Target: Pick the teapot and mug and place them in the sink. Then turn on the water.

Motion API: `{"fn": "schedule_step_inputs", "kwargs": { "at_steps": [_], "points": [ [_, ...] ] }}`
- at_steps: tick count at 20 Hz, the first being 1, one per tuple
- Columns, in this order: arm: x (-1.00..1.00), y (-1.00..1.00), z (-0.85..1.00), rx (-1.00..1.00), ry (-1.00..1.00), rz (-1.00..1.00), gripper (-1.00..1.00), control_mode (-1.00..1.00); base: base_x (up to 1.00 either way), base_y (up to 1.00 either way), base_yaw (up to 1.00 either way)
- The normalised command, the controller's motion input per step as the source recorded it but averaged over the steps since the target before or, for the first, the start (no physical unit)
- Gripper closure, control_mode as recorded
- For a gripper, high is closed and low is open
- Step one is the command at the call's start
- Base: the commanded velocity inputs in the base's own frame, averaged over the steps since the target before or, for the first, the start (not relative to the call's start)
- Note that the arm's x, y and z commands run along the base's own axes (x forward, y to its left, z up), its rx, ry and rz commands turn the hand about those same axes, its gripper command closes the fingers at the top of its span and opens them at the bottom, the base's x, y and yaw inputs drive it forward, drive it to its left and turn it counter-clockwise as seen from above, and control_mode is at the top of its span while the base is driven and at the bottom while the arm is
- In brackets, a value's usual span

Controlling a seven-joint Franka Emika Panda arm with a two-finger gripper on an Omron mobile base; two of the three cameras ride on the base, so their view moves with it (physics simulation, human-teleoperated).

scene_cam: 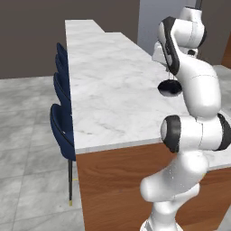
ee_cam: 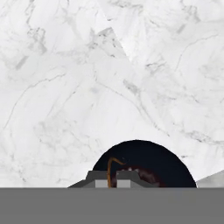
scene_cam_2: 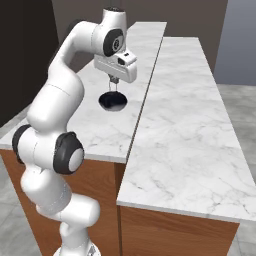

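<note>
The white arm is shown rising from its base beside the wood-fronted island, folded at a dark elbow joint, then reaching up and forward so that the hand is turned straight down over the white marble surface.

The gripper is seen in the right base view hanging below the white hand block, its dark fingers drawn close together on a thin upright handle. In the hand view the gripper is seen with its two grey fingertips pressed almost together, a slim brown curved wire held between them.

Directly under the gripper a dark, squat, rounded vessel, taken to be the teapot, is carried by that wire handle; in the left base view the teapot is partly hidden behind the forearm. From these views it cannot be told whether it is lifted clear of the surface or touching it. In the hand view the teapot appears as a dark dome with a reddish-brown patch near the fingertips.

A row of dark blue chairs is set along the left side of the island, in the left base view.
</note>
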Motion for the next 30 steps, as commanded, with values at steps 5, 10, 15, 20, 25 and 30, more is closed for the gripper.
{"fn": "schedule_step_inputs", "kwargs": {
  "at_steps": [5,10,15,20,25,30],
  "points": [
    [-0.99,0.00,-0.06,0.00,-0.03,0.00,1.00,-1.00,0.00,0.00,0.00],
    [-1.00,0.00,-0.03,0.00,-0.12,0.00,1.00,-1.00,0.00,0.00,0.00],
    [-0.84,0.00,-0.04,0.00,-0.18,-0.03,1.00,-1.00,0.00,0.00,0.00],
    [-0.18,0.00,-0.01,0.00,-0.04,-0.01,1.00,-1.00,0.00,0.00,0.00],
    [-0.01,0.00,0.03,0.00,0.01,0.00,1.00,-1.00,0.00,0.00,0.00],
    [0.00,0.00,0.00,0.00,0.00,0.00,1.00,1.00,-0.04,-0.09,-0.01]
  ]
}}
